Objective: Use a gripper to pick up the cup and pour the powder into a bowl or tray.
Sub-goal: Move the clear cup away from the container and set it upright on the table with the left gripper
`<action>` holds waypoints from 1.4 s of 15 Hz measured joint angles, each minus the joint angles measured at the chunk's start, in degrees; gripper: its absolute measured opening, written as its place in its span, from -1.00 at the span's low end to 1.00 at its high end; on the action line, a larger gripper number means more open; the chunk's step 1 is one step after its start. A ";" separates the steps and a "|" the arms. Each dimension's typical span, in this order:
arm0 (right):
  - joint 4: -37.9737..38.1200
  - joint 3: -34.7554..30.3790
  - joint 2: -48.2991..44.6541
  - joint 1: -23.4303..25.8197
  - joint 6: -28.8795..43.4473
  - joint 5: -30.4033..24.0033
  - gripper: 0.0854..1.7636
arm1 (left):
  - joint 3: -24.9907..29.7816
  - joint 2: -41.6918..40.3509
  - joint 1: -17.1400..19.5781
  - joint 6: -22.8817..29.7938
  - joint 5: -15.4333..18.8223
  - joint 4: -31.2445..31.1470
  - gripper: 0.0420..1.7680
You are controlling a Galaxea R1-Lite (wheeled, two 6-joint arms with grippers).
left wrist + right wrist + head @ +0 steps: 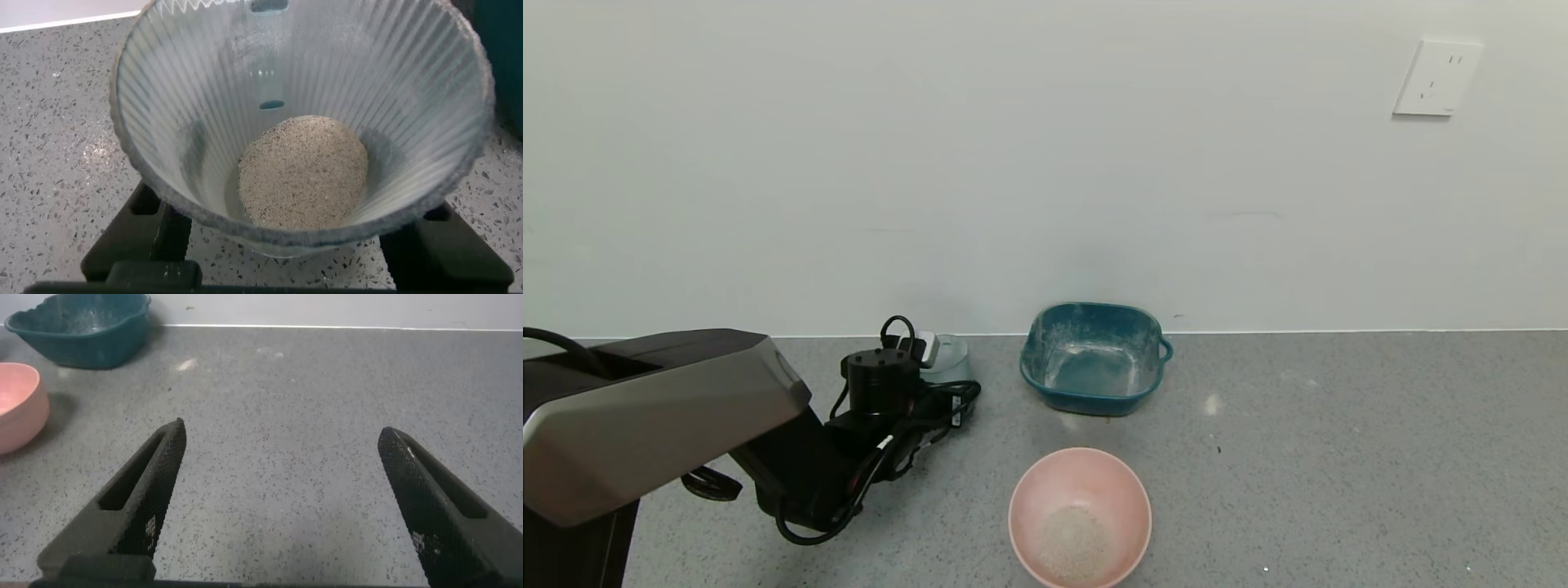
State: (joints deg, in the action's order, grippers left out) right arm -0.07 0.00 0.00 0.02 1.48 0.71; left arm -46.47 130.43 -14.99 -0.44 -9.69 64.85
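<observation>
The clear ribbed cup [953, 358] stands upright on the grey table near the wall. In the left wrist view the cup [204, 98] fills the picture, with a heap of pale powder [304, 170] in its bottom. My left gripper [938, 377] is open, and its black fingers [155, 237] stand on either side of the cup's base. The pink bowl [1031, 490] sits near the front, to the right of the cup, with some powder [1078, 539] in it. My right gripper [282, 441] is open and empty above bare table, right of the bowl [16, 404].
A square teal tray [1086, 400], dusted white inside, stands by the wall just right of the cup; it also shows in the right wrist view [82, 331]. My left arm's grey link [645, 408] covers the front left. The wall runs close behind the cup.
</observation>
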 joint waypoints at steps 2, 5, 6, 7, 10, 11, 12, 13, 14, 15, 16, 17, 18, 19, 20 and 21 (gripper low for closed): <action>0.00 0.00 0.00 0.00 0.01 0.00 0.94 | -0.02 0.00 -0.02 0.09 -0.04 0.00 0.52; 0.00 0.00 0.00 0.00 0.01 0.00 0.94 | 0.39 -0.02 -0.07 -0.09 0.27 0.02 0.67; 0.02 0.00 0.00 0.00 0.01 -0.02 0.94 | 0.41 -0.02 -0.11 -0.07 0.22 0.02 0.70; 0.00 0.00 0.00 0.00 0.01 -0.02 0.94 | 0.41 0.00 -0.11 -0.02 0.18 0.00 0.73; 0.00 0.00 0.00 0.00 0.00 0.00 0.94 | 0.30 -0.16 -0.10 0.00 0.11 -0.26 0.80; 0.00 0.00 0.00 0.00 0.00 -0.02 0.94 | 0.55 -0.44 -0.10 -0.05 0.10 -0.63 0.81; 0.00 0.00 0.00 0.00 0.00 0.00 0.94 | 0.91 -1.02 -0.11 -0.13 0.07 -1.43 0.83; 0.00 0.00 0.00 0.00 0.01 0.00 0.94 | 1.19 -1.71 -0.16 -0.16 0.05 -2.68 0.84; 0.00 0.00 0.00 0.00 0.00 0.00 0.94 | 1.40 -2.84 -0.18 -0.16 0.07 -4.94 0.85; 0.00 0.00 0.00 0.00 0.00 0.00 0.94 | 1.63 -4.22 -0.16 -0.16 0.05 -7.23 0.86; 0.00 0.00 0.00 -0.02 0.01 -0.02 0.94 | 1.85 -5.90 -0.16 -0.18 0.00 -9.65 0.87; 0.00 0.00 0.00 0.00 0.00 -0.02 0.94 | 2.04 -7.77 -0.10 -0.18 -0.09 -11.61 0.88; 0.00 0.00 0.00 0.00 0.00 0.00 0.94 | 2.32 -9.68 0.00 -0.22 -0.15 -13.24 0.89; 0.00 0.00 0.00 -0.02 0.01 -0.02 0.94 | 2.73 -11.87 0.01 -0.33 -0.20 -15.10 0.89; 0.00 0.00 0.00 0.00 0.01 -0.02 0.94 | 3.25 -14.67 0.00 -0.35 -0.20 -17.36 0.90; 0.00 0.00 0.00 -0.02 0.01 -0.02 0.94 | 3.67 -17.36 0.00 -0.38 -0.23 -19.74 0.90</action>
State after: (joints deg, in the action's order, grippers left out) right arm -0.07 0.00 0.00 0.00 1.49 0.68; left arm -42.80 113.07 -14.99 -0.82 -9.92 45.12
